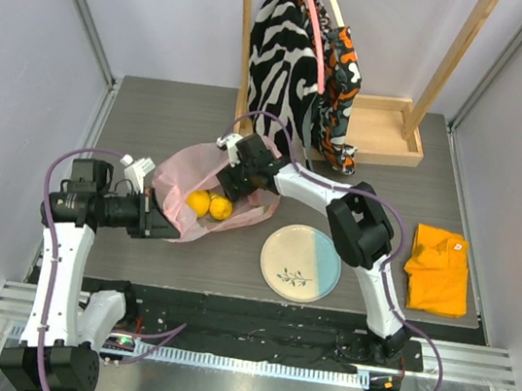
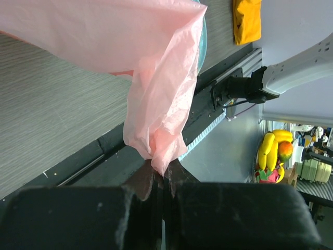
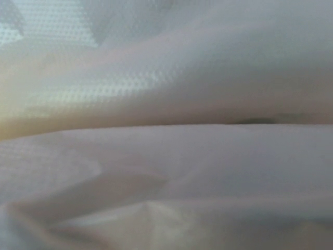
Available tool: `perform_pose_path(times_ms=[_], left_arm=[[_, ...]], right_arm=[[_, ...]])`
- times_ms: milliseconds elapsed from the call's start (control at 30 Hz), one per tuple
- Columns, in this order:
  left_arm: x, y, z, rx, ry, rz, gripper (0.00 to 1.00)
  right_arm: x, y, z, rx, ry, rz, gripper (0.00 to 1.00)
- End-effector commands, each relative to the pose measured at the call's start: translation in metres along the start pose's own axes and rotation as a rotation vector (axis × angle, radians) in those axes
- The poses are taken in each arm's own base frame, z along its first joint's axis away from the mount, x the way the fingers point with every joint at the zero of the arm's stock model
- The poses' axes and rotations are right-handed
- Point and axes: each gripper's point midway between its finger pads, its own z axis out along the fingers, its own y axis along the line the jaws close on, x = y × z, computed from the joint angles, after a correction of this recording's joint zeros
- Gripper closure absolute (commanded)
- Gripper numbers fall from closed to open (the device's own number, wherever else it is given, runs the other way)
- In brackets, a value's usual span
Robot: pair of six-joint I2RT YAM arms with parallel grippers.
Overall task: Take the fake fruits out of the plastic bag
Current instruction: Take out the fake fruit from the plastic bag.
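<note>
The pink plastic bag (image 1: 185,166) lies on the table left of centre, mouth open toward the right. Two yellow-orange fake fruits (image 1: 199,203) (image 1: 222,207) lie side by side inside it. Other fruits are hidden. My left gripper (image 1: 165,222) is shut on the bag's lower left edge; in the left wrist view (image 2: 163,174) pink film (image 2: 158,94) bunches out from between the closed jaws. My right gripper (image 1: 231,187) reaches into the bag from the upper right, its fingers hidden by the film. The right wrist view shows only blurred plastic (image 3: 166,156) against the lens.
A cream-and-blue plate (image 1: 322,249) sits right of the bag. A folded orange cloth (image 1: 439,269) lies at the far right. A zebra-striped cloth bag (image 1: 279,61) hangs from a wooden rack with a tray base (image 1: 389,126) at the back.
</note>
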Motion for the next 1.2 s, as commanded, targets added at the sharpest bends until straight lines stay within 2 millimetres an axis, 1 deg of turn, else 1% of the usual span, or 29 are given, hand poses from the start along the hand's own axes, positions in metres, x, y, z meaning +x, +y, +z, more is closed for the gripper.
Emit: perform_pose_path(times_ms=[0, 33, 67, 100, 167, 200, 233, 267, 300, 333, 367, 433, 467, 500, 533, 567, 600, 633, 667, 700, 733, 800, 833, 867, 900, 933, 967, 1133, 1167], left_arm=[[0.000, -0.007, 0.000, 0.038, -0.002, 0.004, 1.00], [0.000, -0.006, 0.000, 0.038, -0.001, 0.002, 1.00], [0.000, -0.007, 0.000, 0.038, -0.002, 0.004, 1.00], [0.000, -0.007, 0.000, 0.035, -0.003, 0.005, 1.00], [-0.002, -0.006, 0.000, 0.034, -0.009, 0.006, 1.00], [-0.002, -0.006, 0.000, 0.034, -0.009, -0.001, 1.00], [-0.003, -0.004, 0.001, 0.034, -0.007, -0.006, 1.00], [-0.005, -0.004, 0.001, 0.035, -0.016, -0.002, 1.00], [-0.006, -0.003, 0.003, 0.035, -0.016, -0.007, 1.00], [-0.010, -0.001, 0.004, 0.034, -0.023, -0.002, 1.00], [-0.011, 0.000, 0.005, 0.034, -0.026, -0.006, 1.00], [-0.018, 0.004, 0.008, 0.032, -0.036, -0.008, 1.00], [-0.021, 0.005, 0.009, 0.032, -0.043, -0.008, 1.00], [-0.024, 0.006, 0.010, 0.031, -0.049, -0.019, 1.00], [-0.031, 0.008, 0.011, 0.026, -0.066, -0.002, 1.00], [-0.035, 0.011, 0.013, 0.025, -0.067, -0.009, 1.00], [-0.038, 0.013, 0.014, 0.022, -0.074, -0.010, 1.00], [-0.044, 0.015, 0.015, 0.022, -0.087, -0.002, 1.00], [-0.047, 0.016, 0.016, 0.023, -0.089, -0.009, 1.00], [-0.051, 0.018, 0.019, 0.028, -0.088, -0.030, 1.00], [-0.055, 0.018, 0.020, 0.034, -0.096, -0.037, 1.00], [-0.061, 0.016, 0.021, 0.048, -0.101, -0.037, 1.00], [-0.063, 0.016, 0.020, 0.045, -0.104, -0.030, 1.00], [-0.066, 0.015, 0.019, 0.042, -0.109, -0.018, 1.00], [-0.067, 0.015, 0.019, 0.041, -0.107, -0.020, 1.00], [-0.069, 0.016, 0.020, 0.042, -0.105, -0.023, 1.00], [-0.071, 0.017, 0.021, 0.045, -0.105, -0.026, 1.00], [-0.079, 0.019, 0.026, 0.071, -0.111, -0.049, 1.00], [-0.079, 0.019, 0.027, 0.074, -0.108, -0.056, 1.00]], right_arm=[[-0.033, -0.009, 0.003, 0.027, -0.095, 0.048, 0.18], [-0.037, -0.009, 0.002, 0.027, -0.109, 0.043, 0.27], [-0.041, -0.010, 0.001, 0.027, -0.124, 0.044, 0.32], [-0.044, -0.010, -0.002, 0.022, -0.138, 0.044, 0.40], [-0.057, -0.010, -0.013, 0.022, -0.175, 0.041, 0.46], [-0.057, -0.012, -0.016, 0.023, -0.177, 0.043, 0.50], [-0.058, -0.013, -0.021, 0.021, -0.183, 0.042, 0.53], [-0.069, -0.011, -0.038, 0.005, -0.214, 0.038, 0.54], [-0.060, -0.011, -0.042, -0.005, -0.200, 0.039, 0.58], [-0.059, -0.012, -0.051, -0.016, -0.204, 0.043, 0.58], [-0.067, -0.007, -0.071, -0.050, -0.231, 0.023, 0.59], [-0.043, 0.001, -0.088, -0.115, -0.176, 0.013, 0.59], [-0.048, 0.002, -0.111, -0.138, -0.200, -0.026, 0.59], [-0.033, 0.016, -0.119, -0.224, -0.173, -0.041, 0.59], [-0.018, 0.016, -0.130, -0.253, -0.135, -0.045, 0.59], [-0.014, 0.021, -0.143, -0.290, -0.138, -0.058, 0.59], [-0.007, 0.035, -0.164, -0.380, -0.159, -0.102, 0.56], [0.003, 0.042, -0.178, -0.430, -0.148, -0.113, 0.55], [0.007, 0.045, -0.187, -0.448, -0.154, -0.133, 0.55], [0.013, 0.048, -0.200, -0.452, -0.170, -0.165, 0.55], [0.022, 0.052, -0.206, -0.469, -0.149, -0.170, 0.55], [0.034, 0.053, -0.218, -0.473, -0.127, -0.218, 0.54], [0.045, 0.049, -0.230, -0.455, -0.105, -0.279, 0.54], [0.051, 0.046, -0.238, -0.445, -0.097, -0.308, 0.54], [0.063, 0.041, -0.242, -0.438, -0.077, -0.322, 0.53], [0.069, 0.039, -0.254, -0.429, -0.087, -0.387, 0.53], [0.084, 0.039, -0.253, -0.429, -0.061, -0.401, 0.52], [0.114, 0.047, -0.257, -0.494, -0.029, -0.503, 0.52], [0.115, 0.050, -0.256, -0.526, -0.037, -0.533, 0.51]])
